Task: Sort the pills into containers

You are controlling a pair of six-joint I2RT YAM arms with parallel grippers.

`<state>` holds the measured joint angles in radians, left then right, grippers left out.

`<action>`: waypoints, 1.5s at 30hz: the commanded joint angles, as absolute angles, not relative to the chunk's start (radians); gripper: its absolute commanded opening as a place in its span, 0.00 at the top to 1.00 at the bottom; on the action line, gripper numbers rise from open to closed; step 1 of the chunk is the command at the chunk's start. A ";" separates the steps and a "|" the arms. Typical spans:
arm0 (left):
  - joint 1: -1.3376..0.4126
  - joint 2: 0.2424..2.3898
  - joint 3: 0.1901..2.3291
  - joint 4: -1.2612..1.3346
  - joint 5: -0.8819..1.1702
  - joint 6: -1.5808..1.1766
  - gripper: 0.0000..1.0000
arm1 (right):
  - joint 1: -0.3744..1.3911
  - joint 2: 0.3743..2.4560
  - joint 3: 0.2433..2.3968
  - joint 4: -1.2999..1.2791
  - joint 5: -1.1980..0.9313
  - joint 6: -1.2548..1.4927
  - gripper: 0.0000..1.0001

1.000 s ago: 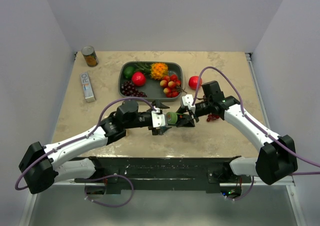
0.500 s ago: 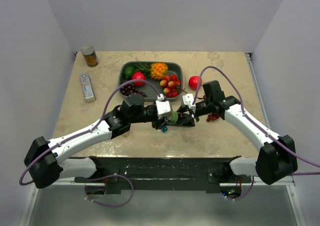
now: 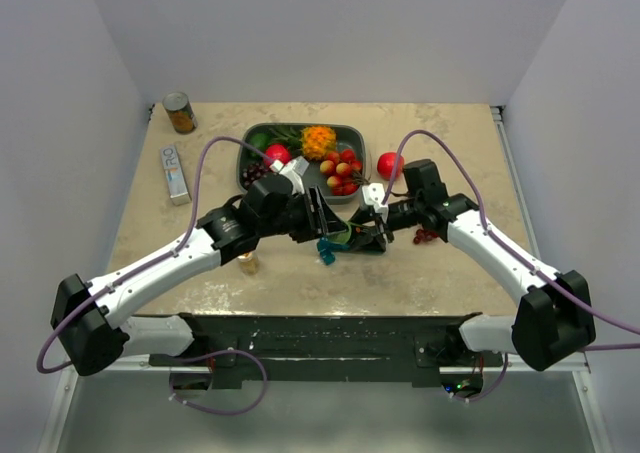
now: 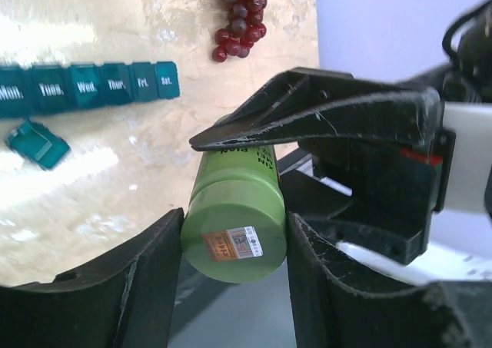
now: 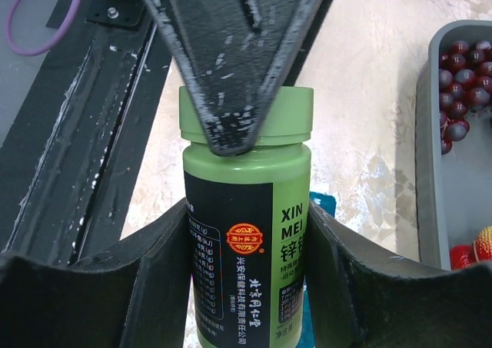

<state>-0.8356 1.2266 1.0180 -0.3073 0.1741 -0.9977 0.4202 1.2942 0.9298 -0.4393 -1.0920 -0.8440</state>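
Opening the bottle looks like the step in hand, with no pills out that I can see. Over on the left, the left gripper (image 4: 235,221) has come across to the middle of the table (image 3: 200,223), and its two fingers sit against either side of the lid (image 5: 288,114), closed part-way onto it. Just below, on the tabletop, lie the containers (image 4: 84,87): a teal strip reading Mon. through Sat., lids apparently down, with one loose cell (image 4: 38,142) lying just beside the strip's near edge. In the centre, the green pill bottle (image 5: 246,256) hangs clear of the surface, shared between both arms. On the right, the right gripper (image 5: 246,210) clamps the bottle's body, jaws half-spread and pressed to both flanks of the label.

Next, I'd say, the left wrist must twist the lid off while the right holds steady. A loose grip on either side could let the bottle slip. Then the cells need opening before anything is poured.
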 commanded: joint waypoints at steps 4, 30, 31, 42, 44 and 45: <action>-0.842 1.197 1.011 -0.235 0.262 -1.442 1.00 | 0.400 1.273 0.920 -0.379 -1.014 -0.818 1.00; -0.190 1.017 0.851 -0.425 0.123 -0.393 1.00 | 0.353 1.244 0.934 -0.384 -1.065 -0.795 1.00; -0.174 1.047 0.839 -0.411 0.123 -0.399 1.00 | 0.351 1.244 0.933 -0.383 -1.065 -0.792 1.00; -0.064 1.453 0.836 -0.322 -0.035 -0.382 0.99 | 0.331 1.223 0.914 -0.319 -1.035 -0.730 1.00; -0.064 1.483 0.834 -0.319 -0.063 -0.370 0.86 | 0.333 1.220 0.914 -0.318 -1.031 -0.726 1.00; -0.063 1.492 0.836 -0.321 -0.072 -0.364 0.79 | 0.330 1.220 0.914 -0.311 -1.028 -0.718 1.00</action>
<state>-0.0666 1.4662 0.8059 -0.3569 0.0071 -0.4244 0.3347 1.2446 0.9173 -0.3676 -1.0187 -0.7506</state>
